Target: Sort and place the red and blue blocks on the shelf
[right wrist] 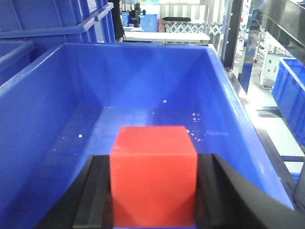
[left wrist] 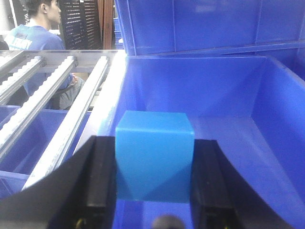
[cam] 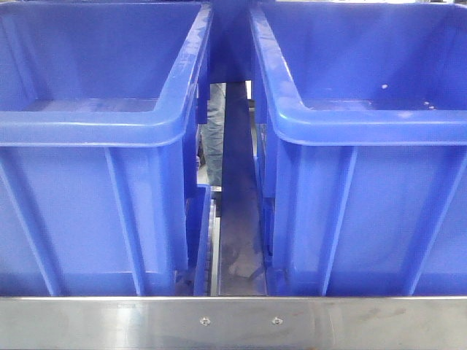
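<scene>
My left gripper [left wrist: 153, 167] is shut on the blue block [left wrist: 153, 155], a mid-blue cube held between the black fingers [left wrist: 101, 174] above the inside of a large blue bin [left wrist: 224, 86]. My right gripper [right wrist: 153, 183] is shut on the red block [right wrist: 153, 171], a bright red cube held over the floor of another large blue bin [right wrist: 143, 71]. The front view shows the steel shelf [cam: 233, 321], its front rail with two small screws, carrying two blue bins, one left [cam: 95, 124] and one right [cam: 365, 124]. Neither gripper nor block shows in that view.
A narrow gap [cam: 233, 233] runs between the two bins on the shelf. Roller rails [left wrist: 52, 95] lie left of the left bin, and a person in a blue shirt [left wrist: 38, 33] sits behind them. More blue bins [right wrist: 295, 90] and racks stand to the right.
</scene>
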Robot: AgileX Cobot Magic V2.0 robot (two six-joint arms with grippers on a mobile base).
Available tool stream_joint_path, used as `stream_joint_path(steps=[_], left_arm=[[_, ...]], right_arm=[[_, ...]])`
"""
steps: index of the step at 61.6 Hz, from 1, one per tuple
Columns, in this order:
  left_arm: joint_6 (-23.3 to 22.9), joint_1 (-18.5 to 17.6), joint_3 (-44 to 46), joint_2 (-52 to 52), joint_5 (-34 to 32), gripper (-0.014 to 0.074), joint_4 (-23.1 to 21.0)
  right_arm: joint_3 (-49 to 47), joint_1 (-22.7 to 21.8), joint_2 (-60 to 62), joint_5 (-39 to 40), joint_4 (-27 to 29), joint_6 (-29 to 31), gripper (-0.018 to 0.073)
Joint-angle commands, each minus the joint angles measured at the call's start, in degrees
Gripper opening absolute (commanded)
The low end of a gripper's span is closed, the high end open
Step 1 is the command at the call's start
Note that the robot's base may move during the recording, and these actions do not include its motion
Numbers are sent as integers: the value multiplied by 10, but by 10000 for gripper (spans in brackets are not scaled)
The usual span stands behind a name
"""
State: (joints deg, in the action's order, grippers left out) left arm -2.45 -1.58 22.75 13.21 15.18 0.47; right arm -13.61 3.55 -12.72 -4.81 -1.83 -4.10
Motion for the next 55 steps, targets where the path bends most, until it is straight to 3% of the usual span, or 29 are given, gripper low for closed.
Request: stream_joint_path(steps=[1,33,55], left_arm=[[-4,1,16,5,-53,132,-5],[-4,1,16,5,-53,132,-5],[-4,1,16,7,-45,132,-5]], right_arm=[[-16,-2,-4,54,0,3,77],[-16,-2,-4,72,0,3,77],[-30,-2,-8,12,3,3,47]])
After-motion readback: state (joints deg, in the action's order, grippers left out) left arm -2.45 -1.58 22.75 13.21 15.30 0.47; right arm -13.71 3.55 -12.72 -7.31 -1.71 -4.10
